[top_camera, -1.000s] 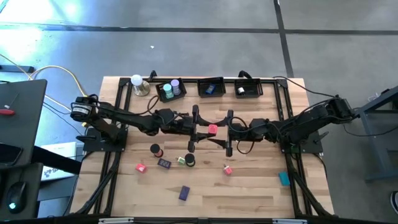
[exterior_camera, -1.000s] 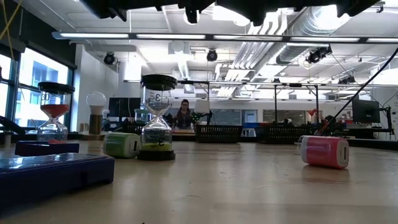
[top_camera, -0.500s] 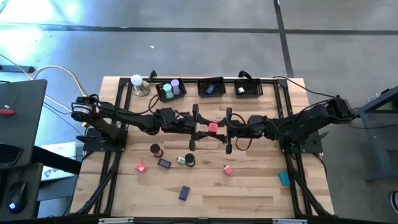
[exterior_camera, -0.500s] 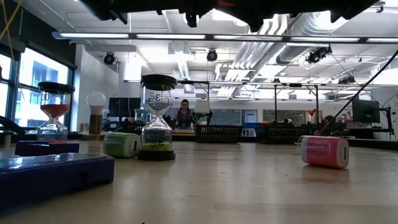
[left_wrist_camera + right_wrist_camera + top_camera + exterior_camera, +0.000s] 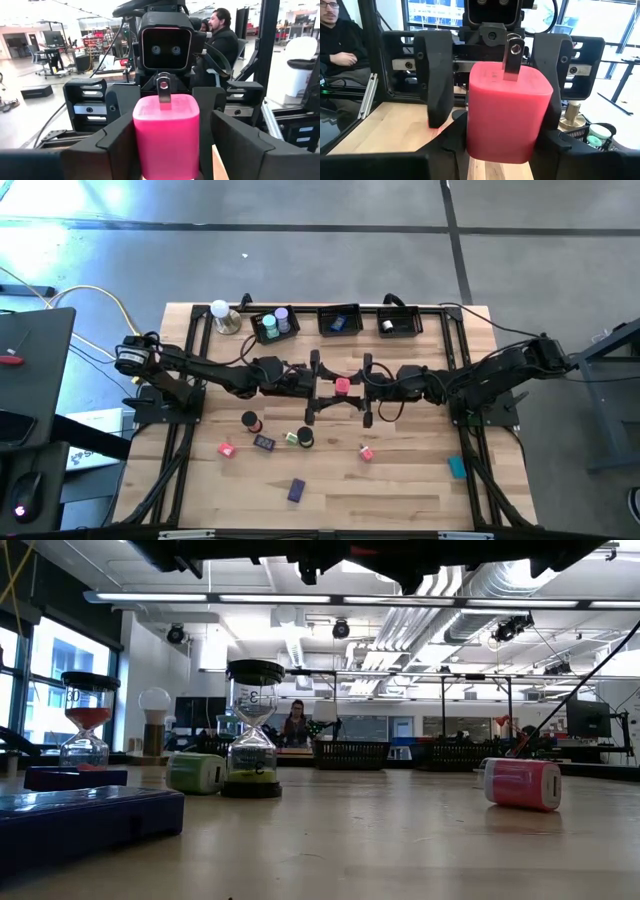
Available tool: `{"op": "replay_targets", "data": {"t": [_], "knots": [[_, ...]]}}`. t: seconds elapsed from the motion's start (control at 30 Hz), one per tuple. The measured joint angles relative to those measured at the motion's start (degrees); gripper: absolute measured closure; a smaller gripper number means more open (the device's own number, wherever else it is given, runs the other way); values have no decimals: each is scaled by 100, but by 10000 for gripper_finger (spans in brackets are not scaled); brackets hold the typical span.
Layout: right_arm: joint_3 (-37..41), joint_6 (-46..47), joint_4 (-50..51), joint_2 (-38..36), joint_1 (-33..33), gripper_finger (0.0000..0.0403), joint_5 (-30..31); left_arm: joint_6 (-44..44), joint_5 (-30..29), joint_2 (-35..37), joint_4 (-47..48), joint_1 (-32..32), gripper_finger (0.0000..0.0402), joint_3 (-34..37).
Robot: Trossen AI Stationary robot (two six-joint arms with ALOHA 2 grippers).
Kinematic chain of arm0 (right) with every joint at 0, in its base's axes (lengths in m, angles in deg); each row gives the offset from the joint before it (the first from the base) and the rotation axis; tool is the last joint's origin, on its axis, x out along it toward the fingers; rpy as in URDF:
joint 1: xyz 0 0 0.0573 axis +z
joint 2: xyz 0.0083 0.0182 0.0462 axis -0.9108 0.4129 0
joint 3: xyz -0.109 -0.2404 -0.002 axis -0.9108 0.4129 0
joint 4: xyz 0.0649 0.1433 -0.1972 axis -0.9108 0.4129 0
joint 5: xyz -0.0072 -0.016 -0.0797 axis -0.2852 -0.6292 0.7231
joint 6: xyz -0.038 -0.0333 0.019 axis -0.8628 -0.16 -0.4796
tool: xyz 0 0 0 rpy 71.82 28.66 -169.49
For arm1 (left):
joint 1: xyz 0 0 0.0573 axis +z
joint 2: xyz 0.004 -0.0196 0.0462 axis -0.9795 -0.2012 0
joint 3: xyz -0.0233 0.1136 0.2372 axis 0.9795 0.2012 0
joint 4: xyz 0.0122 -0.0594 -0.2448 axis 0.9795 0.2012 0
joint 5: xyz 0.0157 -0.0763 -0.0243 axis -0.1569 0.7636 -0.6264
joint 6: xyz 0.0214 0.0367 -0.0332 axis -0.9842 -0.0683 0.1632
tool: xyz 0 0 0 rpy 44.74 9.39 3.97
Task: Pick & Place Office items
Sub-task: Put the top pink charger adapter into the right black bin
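**A:** Where is the pink block?

**B:** The pink block [image 5: 342, 387] hangs above the middle of the counter [image 5: 400, 480], between the left gripper [image 5: 311, 387] and the right gripper [image 5: 368, 390], which face each other. In each wrist view dark fingers flank it closely, but it is the right gripper that actually clamps it.

**A:** How should the handover go?

**B:** I judge the receiving fingers should close squarely on the flat sides, clear of the metal prong [image 5: 512, 59], before the other lets go.

**A:** Anything hidden?

**B:** The contact faces. The low view shows arm undersides, hourglass timers [image 5: 253, 728] and a pink roll [image 5: 522, 784].
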Motion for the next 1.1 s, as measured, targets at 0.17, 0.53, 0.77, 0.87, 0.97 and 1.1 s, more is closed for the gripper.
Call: {"op": "replay_targets", "data": {"t": [0.17,0.53,0.77,0.87,0.97,1.1], "knots": [[-22,-4,69,-3,9,267,108,-243,-44,39,-63,-49,161,12],[-24,147,448,-17,11,267,148,-384,-418,285,-71,-50,159,17],[-16,567,1199,-17,7,267,984,-553,-1034,557,451,-103,159,13],[-13,674,1565,-20,-21,267,1500,-434,-972,797,1087,-65,159,13],[-13,789,1989,-106,-113,267,1970,-239,-960,988,1568,21,159,11],[-210,1128,3130,-330,-363,267,2554,-24,-973,1160,2078,153,159,9]]}}
